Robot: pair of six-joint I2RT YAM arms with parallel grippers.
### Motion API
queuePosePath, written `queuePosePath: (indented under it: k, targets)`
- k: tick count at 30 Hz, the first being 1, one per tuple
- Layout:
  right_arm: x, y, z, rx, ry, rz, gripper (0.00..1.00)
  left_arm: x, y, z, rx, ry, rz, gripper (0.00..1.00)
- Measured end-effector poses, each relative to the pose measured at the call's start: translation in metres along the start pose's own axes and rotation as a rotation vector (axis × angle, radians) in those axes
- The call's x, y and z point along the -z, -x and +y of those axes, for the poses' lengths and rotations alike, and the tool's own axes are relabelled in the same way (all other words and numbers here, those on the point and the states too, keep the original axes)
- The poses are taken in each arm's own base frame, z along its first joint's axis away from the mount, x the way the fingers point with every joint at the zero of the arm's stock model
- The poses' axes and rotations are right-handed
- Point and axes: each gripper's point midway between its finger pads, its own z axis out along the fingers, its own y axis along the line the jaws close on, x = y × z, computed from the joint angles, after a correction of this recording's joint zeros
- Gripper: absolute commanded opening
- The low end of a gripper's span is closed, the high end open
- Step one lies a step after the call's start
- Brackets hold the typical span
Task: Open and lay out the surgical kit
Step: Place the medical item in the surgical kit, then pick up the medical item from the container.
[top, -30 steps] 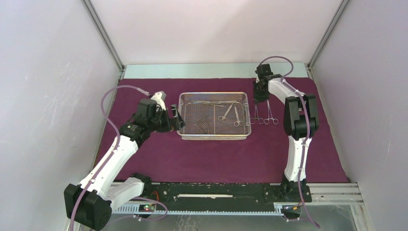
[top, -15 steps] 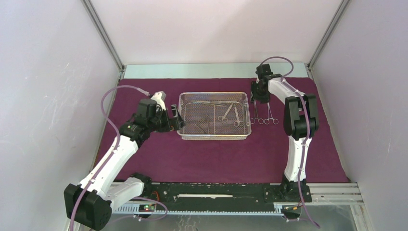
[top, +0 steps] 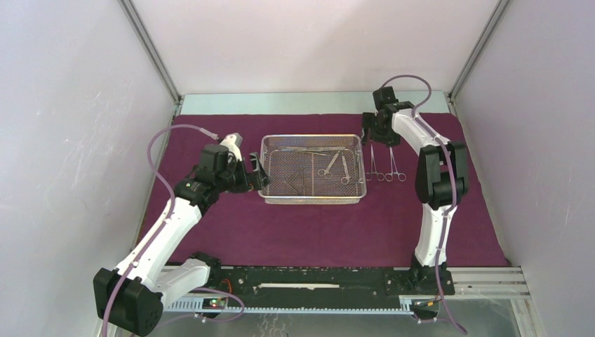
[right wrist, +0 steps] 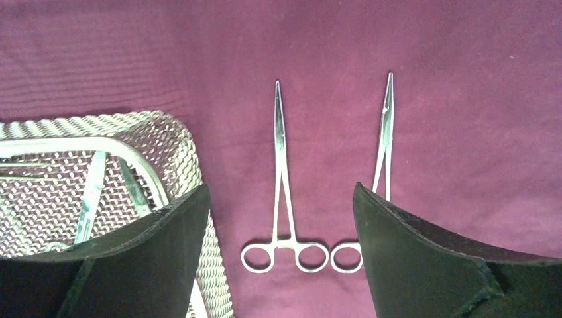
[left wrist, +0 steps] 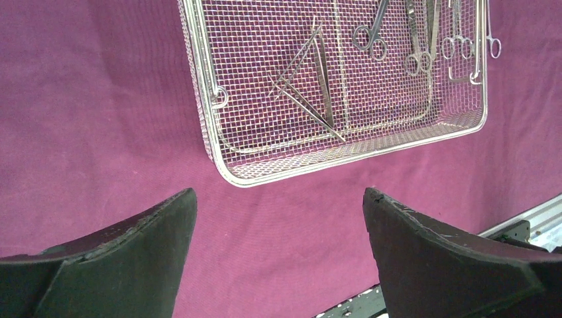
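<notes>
Two clamps lie parallel on the cloth right of the tray, under my right pincer, wide open and empty. I'd rise straight, nudging neither.

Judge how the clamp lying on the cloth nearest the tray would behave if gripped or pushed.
The clamp looks like slim polished steel: probably stiff, light, and slippery to pinch. It lies flat on the cloth, so closing on it may catch fabric too. With flat ring handles, a push would likely slide it, not roll it.
</notes>
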Motion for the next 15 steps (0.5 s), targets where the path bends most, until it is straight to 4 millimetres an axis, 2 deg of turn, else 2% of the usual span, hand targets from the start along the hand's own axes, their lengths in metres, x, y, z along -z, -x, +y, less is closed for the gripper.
queuePosePath:
  k: [3,8,12,15]
  targets:
    - [0.016,0.004,0.006,0.014,-0.005,-0.024,0.87,0.000,-0.001,-0.001,0.000,-0.007,0.003,1.00]
    - [0.043,0.010,0.029,0.039,0.013,-0.071,0.87,0.000,-0.001,-0.002,0.000,-0.013,0.006,1.00]
    - [0.064,0.009,0.055,0.067,0.037,-0.099,0.86,0.000,-0.001,-0.002,0.000,-0.014,0.007,1.00]
    - [0.074,0.007,0.083,0.096,0.065,-0.117,0.86,0.000,-0.001,-0.003,0.000,-0.016,0.008,1.00]
